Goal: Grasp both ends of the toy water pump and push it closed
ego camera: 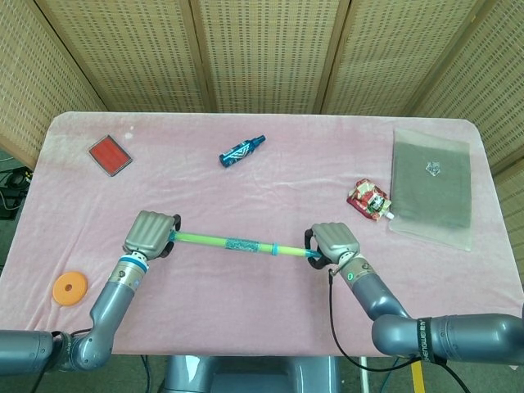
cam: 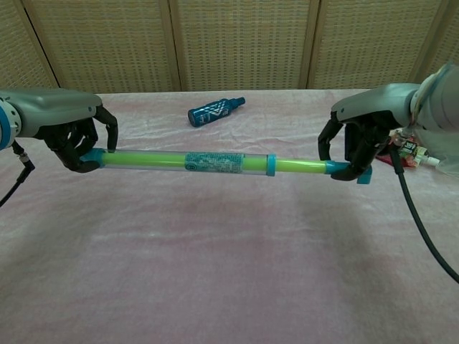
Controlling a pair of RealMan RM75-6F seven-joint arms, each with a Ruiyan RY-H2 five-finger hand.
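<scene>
The toy water pump (ego camera: 239, 243) (cam: 208, 162) is a clear tube with a green plunger rod and blue end caps, held level above the pink cloth. My left hand (ego camera: 151, 233) (cam: 75, 136) grips its tube end. My right hand (ego camera: 332, 242) (cam: 353, 143) grips the blue handle at the rod end. Only a short stretch of green rod (cam: 300, 166) shows between the blue collar and my right hand. Most of the rod lies inside the tube.
A blue spray bottle (ego camera: 241, 151) (cam: 214, 110) lies behind the pump. A red snack packet (ego camera: 368, 199) sits right of my right hand, beside a grey bag (ego camera: 431, 184). A red pad (ego camera: 110, 155) lies at far left, an orange ring (ego camera: 70, 287) at the front left edge.
</scene>
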